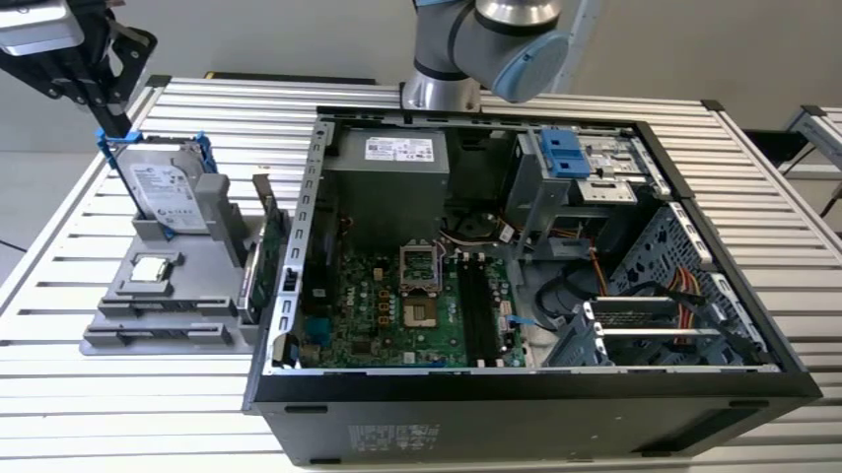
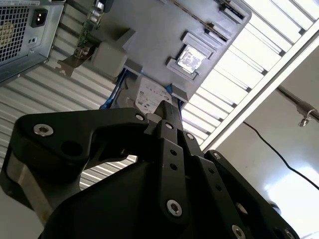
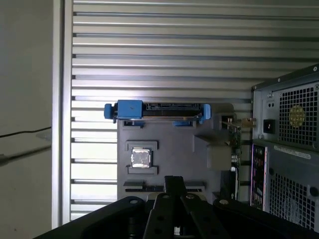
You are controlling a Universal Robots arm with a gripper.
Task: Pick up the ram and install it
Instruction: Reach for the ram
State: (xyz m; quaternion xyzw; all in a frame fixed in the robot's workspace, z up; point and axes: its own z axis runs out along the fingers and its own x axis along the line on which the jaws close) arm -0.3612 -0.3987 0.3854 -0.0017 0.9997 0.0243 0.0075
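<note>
The ram [image 1: 172, 306] looks like a thin dark strip standing on edge in a slot of the grey holder [image 1: 132, 340], in front of a small square chip. In the first wrist view the ram [image 3: 142, 188] runs across the holder [image 3: 169, 144] just beyond the fingertips. My gripper [image 1: 117, 124] hangs at the exterior view's far left, above the holder and apart from it. Its fingers are shut with nothing between them. In both wrist views the gripper [image 2: 167, 106] [image 3: 173, 179] points down at the holder [image 2: 149, 45].
A silver hard drive [image 1: 172, 192] with blue clips stands upright at the holder's back. A green card [image 1: 270, 258] stands on edge beside it. The open computer case [image 1: 310, 177] lies at the centre, its motherboard [image 1: 394, 315] facing up. The slatted table [image 1: 79, 404] ends close to the holder.
</note>
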